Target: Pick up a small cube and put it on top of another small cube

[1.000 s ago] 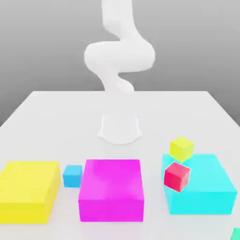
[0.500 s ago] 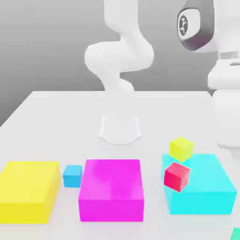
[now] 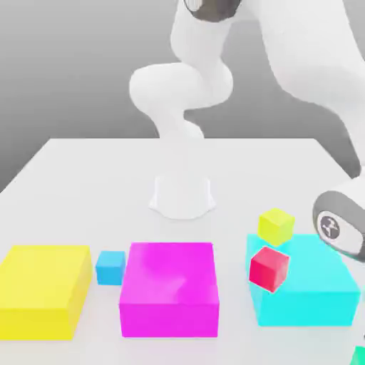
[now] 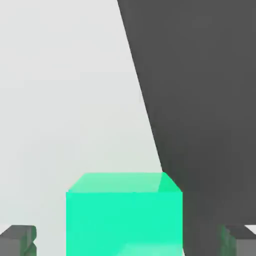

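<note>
The small cube is glossy teal-green and sits on the white table right beside its edge. My gripper straddles it, one dark fingertip on each side, with a gap showing between each fingertip and the cube. In the exterior view a sliver of the small cube peeks in at the bottom corner on the exterior view's right, below my wrist. The other small cube, sky-blue, rests between the big yellow block and the big magenta block.
A big yellow block, a big magenta block and a big cyan block line the front. A small red cube and a small yellow cube sit on the cyan block. The arm's base stands mid-table.
The arm has swung down on the exterior view's right, bringing the wrist low over the teal-green cube's corner. No cube or block has moved.
</note>
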`<action>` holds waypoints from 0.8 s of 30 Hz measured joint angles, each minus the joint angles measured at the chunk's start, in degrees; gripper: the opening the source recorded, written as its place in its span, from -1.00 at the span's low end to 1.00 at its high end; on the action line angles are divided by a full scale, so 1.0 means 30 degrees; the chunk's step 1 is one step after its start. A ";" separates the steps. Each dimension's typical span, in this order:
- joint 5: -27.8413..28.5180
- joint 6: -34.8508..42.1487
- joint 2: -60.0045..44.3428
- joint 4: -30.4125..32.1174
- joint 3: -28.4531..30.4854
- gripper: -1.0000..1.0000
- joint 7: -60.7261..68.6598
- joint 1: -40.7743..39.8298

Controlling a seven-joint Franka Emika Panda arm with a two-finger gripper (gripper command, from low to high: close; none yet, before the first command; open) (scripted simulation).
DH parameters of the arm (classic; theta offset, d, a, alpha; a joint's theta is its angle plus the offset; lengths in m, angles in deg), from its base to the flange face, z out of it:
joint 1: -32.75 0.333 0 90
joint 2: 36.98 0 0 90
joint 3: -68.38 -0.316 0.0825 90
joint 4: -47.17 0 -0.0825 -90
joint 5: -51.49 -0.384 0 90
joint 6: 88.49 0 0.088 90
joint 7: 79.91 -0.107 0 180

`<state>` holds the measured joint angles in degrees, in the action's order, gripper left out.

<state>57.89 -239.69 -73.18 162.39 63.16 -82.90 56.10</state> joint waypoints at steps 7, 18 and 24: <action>-0.0160 0.0773 0.0967 0.0233 -0.0133 -1.00 0.0132 -0.0086; 0.1346 0.1362 0.8144 0.6547 0.2964 -1.00 0.4530 -0.4260; 0.2173 0.0816 1.1866 1.0749 0.5085 -1.00 0.7824 -0.7793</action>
<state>64.41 -237.24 -37.58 194.64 78.42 -59.42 32.72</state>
